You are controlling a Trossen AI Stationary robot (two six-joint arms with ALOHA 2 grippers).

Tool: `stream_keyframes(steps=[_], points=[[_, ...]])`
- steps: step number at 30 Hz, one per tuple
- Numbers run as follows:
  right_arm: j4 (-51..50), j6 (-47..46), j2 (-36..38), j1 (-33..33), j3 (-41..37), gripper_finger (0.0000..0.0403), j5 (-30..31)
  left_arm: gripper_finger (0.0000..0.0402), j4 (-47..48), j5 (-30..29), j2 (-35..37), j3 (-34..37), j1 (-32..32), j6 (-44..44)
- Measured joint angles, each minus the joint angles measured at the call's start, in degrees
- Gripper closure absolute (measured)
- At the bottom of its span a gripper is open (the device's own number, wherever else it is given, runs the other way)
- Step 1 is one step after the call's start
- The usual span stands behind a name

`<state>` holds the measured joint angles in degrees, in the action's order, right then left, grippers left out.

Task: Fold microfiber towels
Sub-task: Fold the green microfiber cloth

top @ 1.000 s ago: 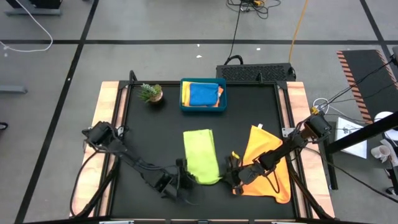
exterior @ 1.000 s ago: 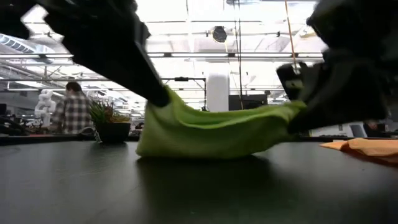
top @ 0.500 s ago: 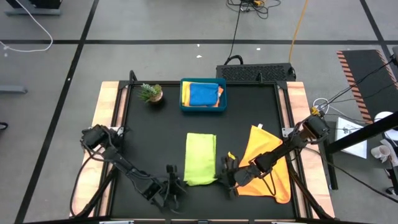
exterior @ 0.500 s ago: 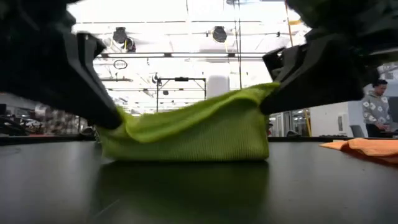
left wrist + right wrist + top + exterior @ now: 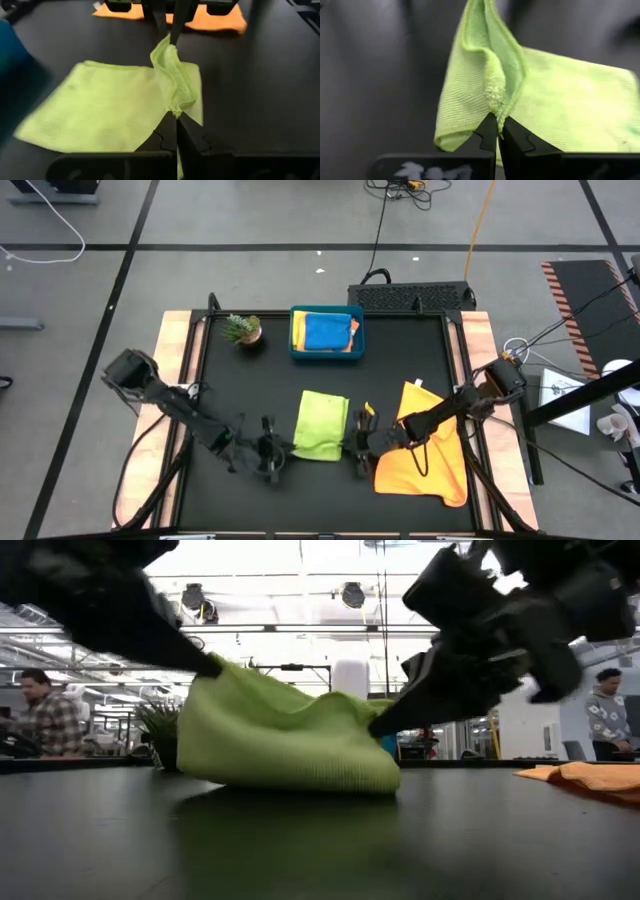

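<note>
High view: the lime green towel (image 5: 322, 424) is seen lying folded near the middle of the bench, toward its front edge. Its front left corner is pinched by the left gripper (image 5: 272, 454), its front right corner by the right gripper (image 5: 357, 445), and both corners are lifted. An orange towel (image 5: 428, 452) is spread by the right edge.
</note>
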<state>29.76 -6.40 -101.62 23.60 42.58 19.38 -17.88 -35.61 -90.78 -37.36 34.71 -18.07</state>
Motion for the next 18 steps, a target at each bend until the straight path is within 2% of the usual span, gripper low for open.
stream_keyframes(steps=[5, 12, 18], points=[[0.6, -1.4, 3.9, -3.0, -2.9, 0.0403, 0.2, 0.0401, 2.3, 4.9, 3.0, 0.7, -6.3, 5.6], [3.0, -3.8, 6.0, -8.8, -8.4, 0.0403, 0.1, 0.0401, 3.2, 15.9, 3.0, 0.7, -18.3, 11.9], [6.8, -4.7, 5.9, -13.3, -11.2, 0.0403, -0.3, 0.0401, 4.7, 17.8, 3.0, 0.7, -25.2, 15.0]])
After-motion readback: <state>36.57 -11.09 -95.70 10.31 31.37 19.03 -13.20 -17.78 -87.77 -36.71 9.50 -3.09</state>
